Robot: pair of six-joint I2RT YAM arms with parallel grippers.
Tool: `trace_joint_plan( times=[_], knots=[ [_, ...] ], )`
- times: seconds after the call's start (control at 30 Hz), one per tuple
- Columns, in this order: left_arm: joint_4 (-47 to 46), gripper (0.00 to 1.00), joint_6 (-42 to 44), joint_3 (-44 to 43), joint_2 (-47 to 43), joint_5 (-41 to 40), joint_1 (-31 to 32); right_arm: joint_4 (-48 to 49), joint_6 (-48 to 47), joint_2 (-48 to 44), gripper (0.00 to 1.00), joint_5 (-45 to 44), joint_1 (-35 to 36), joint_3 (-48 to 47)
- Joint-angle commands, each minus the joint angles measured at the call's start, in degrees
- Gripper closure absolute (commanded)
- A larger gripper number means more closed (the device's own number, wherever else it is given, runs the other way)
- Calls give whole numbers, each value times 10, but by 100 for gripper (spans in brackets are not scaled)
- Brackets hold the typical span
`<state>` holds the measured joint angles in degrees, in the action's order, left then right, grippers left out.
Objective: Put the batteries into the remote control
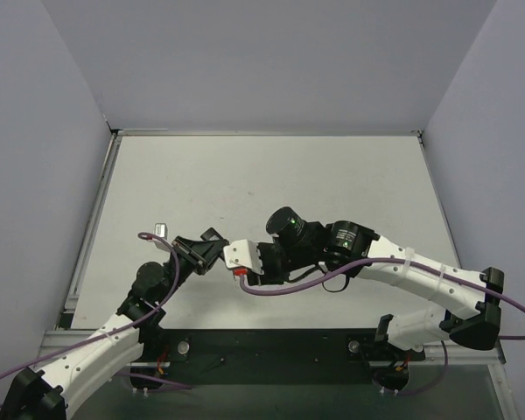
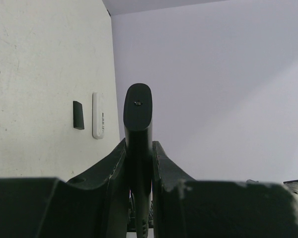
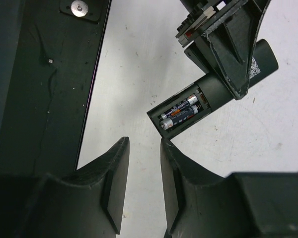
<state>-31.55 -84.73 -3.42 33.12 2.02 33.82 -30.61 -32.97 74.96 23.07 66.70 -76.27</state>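
Note:
My left gripper (image 2: 138, 146) is shut on a black remote control (image 2: 138, 111) and holds it off the table. The right wrist view shows that remote (image 3: 216, 89) with its back compartment open and two batteries (image 3: 180, 113) lying side by side inside. The left gripper (image 3: 228, 54) clamps the remote's far half there. My right gripper (image 3: 144, 144) stands open just short of the remote's open end, with nothing between its fingers. From above, both grippers meet near the table's front middle, the left (image 1: 208, 247) beside the right (image 1: 232, 258).
A small black cover (image 2: 78, 115) and a white remote (image 2: 98, 115) lie on the white table (image 1: 271, 175) to the right. The dark mounting plate (image 3: 39, 99) borders the table's near edge. Grey walls enclose the table.

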Motion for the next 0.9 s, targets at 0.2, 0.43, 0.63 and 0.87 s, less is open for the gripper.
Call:
trace_joint_plan(
  times=[0.2,0.43,0.63,0.87],
  knots=[
    [18,100,26,-59,0,47,2,20,-56,33,79,17,-5,9],
    [22,100,32,-66,-1,57,2,27,-59,48,80,15,-14,13],
    [13,100,33,-69,4,64,2,31,-60,57,80,15,-18,15],
    [8,100,33,-71,7,68,2,31,-57,60,83,16,-23,20]
  ],
)
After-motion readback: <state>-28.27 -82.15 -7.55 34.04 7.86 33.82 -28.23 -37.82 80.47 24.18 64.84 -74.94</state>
